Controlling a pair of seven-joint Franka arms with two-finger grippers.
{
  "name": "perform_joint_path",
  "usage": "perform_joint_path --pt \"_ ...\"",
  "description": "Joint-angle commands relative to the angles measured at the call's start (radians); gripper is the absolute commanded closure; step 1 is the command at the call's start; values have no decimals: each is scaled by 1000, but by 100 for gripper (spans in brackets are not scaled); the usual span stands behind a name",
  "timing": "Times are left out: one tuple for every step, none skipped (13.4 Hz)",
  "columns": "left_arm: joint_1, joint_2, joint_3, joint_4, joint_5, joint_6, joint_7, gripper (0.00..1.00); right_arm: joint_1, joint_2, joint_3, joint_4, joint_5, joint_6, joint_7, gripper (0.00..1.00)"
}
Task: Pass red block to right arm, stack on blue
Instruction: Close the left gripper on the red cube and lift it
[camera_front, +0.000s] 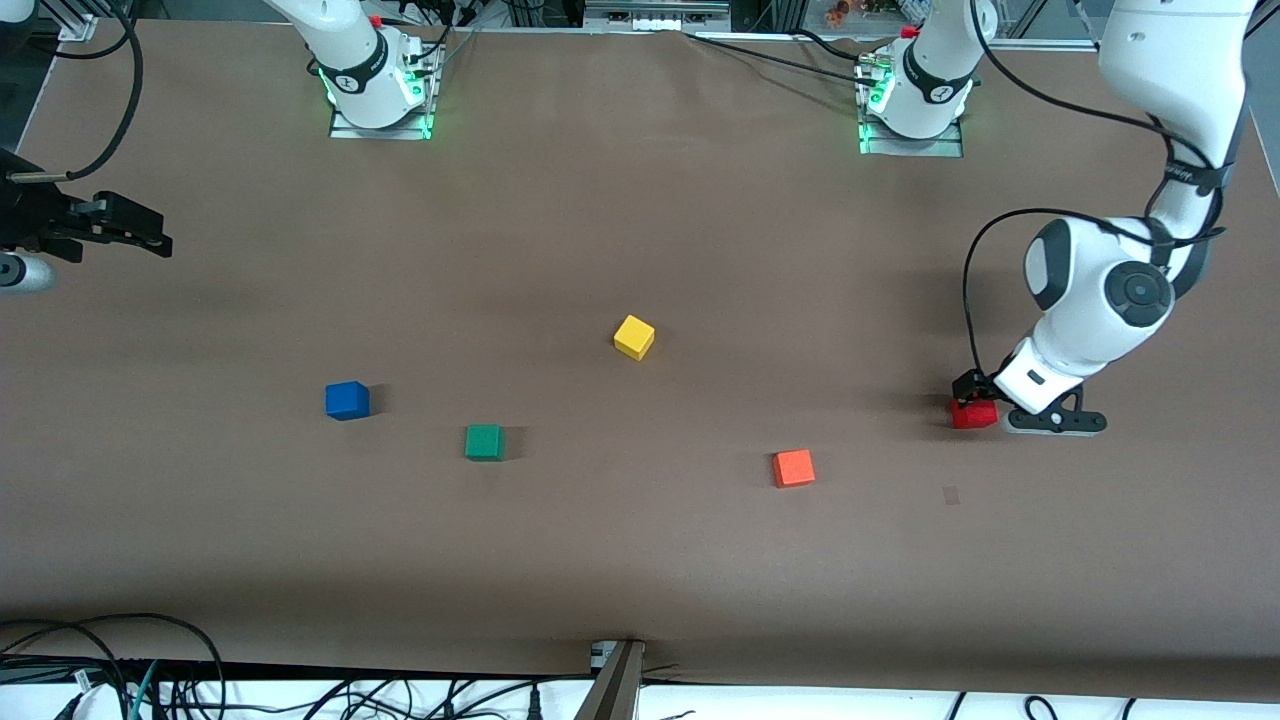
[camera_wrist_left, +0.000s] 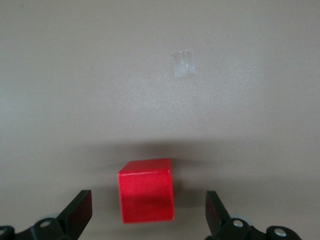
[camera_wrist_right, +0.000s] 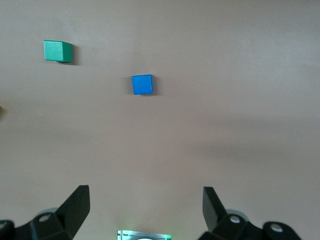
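Left gripper (camera_front: 975, 398) low over the red block (camera_front: 973, 413); right arm waits.

Front view: the red block sits on the counter (camera_front: 640, 560) toward the left arm's end, the blue block (camera_front: 347, 400) toward the right arm's end, where the right gripper (camera_front: 140, 232) hangs. Left wrist view: fingers (camera_wrist_left: 80, 212) spread, red block (camera_wrist_left: 146, 190) between them, untouched. Right wrist view: fingers (camera_wrist_right: 75, 207) spread wide, blue block (camera_wrist_right: 142, 84) near a green block (camera_wrist_right: 57, 51).
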Motion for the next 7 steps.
perform_joint_path --pt "3 66 -2 -1 5 98 18 0 -9 4 2 18 22 -7 -11 0" --pt "3 92 -2 1 5 131 16 0 -9 4 2 18 22 -7 -11 0" --pt "5 117 -2 5 5 155 16 0 -9 4 2 18 22 -7 -11 0" --pt "12 122 -2 -1 5 166 16 0 -9 4 2 18 24 -7 -11 0" --pt "11 120 -2 -4 5 166 12 2 -9 4 2 18 24 -7 -11 0" --pt "9 120 -2 -4 5 160 9 22 -9 4 2 18 22 -7 -11 0" --pt "11 119 -2 -4 5 156 12 37 -9 4 2 18 22 -7 -11 0"
